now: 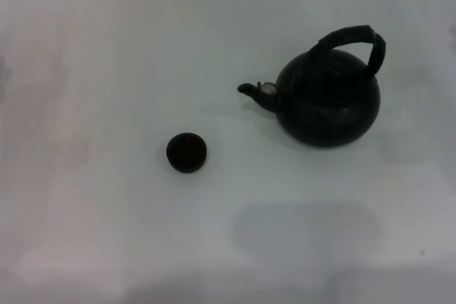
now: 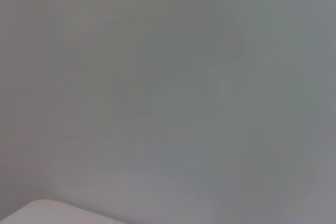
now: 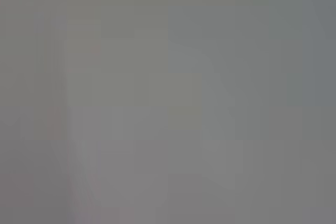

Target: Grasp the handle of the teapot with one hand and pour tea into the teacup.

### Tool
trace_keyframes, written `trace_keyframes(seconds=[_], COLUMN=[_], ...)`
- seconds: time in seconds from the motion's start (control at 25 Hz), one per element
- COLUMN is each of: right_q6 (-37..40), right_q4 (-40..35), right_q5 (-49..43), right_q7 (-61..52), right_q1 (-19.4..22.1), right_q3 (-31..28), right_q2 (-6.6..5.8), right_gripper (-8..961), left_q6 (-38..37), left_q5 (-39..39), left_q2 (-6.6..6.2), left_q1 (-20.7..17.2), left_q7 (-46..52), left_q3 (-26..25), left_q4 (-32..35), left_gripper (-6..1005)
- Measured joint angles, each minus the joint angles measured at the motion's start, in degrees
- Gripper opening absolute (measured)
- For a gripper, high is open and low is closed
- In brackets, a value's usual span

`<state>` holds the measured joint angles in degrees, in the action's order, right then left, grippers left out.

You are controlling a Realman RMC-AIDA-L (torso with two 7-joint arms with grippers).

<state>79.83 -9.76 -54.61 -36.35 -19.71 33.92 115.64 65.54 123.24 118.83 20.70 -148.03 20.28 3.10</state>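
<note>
The black round teapot point(image 1: 328, 101) stands upright on the white table point(image 1: 100, 48), right of centre in the head view. Its thick black arched handle point(image 1: 353, 39) rises over its top. Its short spout point(image 1: 256, 91), with a pale patch near its base, points left toward the teacup. The teacup point(image 1: 187, 152) is a small dark round cup standing left of and nearer than the teapot, well apart from it. No hand or gripper shows in any view. Both wrist views show mostly a blank grey surface.
The white table fills the head view, with its far edge along the top. A faint shadow lies on the table near the front, below the teapot. A pale rounded edge point(image 2: 47, 211) shows in a corner of the left wrist view.
</note>
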Motion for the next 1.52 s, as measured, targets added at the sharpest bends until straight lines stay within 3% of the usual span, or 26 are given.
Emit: trace_keyframes(seconds=[0.08, 0.2, 0.56, 0.92, 1.52], right_q6=[-0.03, -0.52, -6.01, -6.44, -10.24], right_q4=[4.65, 7.59, 8.73, 10.24, 10.23], right_q5=[4.15, 6.88, 6.91, 7.3, 7.33], right_q7=[9.69, 14.78, 12.21, 11.3, 10.76], right_q1=[-2.26, -4.01, -4.53, -4.48, -5.54], right_q3=[-0.35, -0.06, 0.03, -0.43, -0.44], right_q2=[0.08, 0.07, 0.02, 0.1, 0.12], right_gripper=[873, 872, 873, 873, 873], left_q6=[-0.76, -1.17, -0.92, -0.03, -1.55], left_q5=[0.0, 0.0, 3.49, -1.82, -1.72], left_q2=[0.04, 0.19, 0.35, 0.36, 0.31], left_q1=[0.41, 0.92, 2.63, 4.62, 9.62], left_q7=[0.0, -0.04, -0.3, -9.74, -10.13], left_q3=[-0.06, -0.07, 0.02, 0.36, 0.07], left_q4=[-0.11, -0.16, -0.56, -0.73, -1.09], left_gripper=[888, 888, 888, 887, 888])
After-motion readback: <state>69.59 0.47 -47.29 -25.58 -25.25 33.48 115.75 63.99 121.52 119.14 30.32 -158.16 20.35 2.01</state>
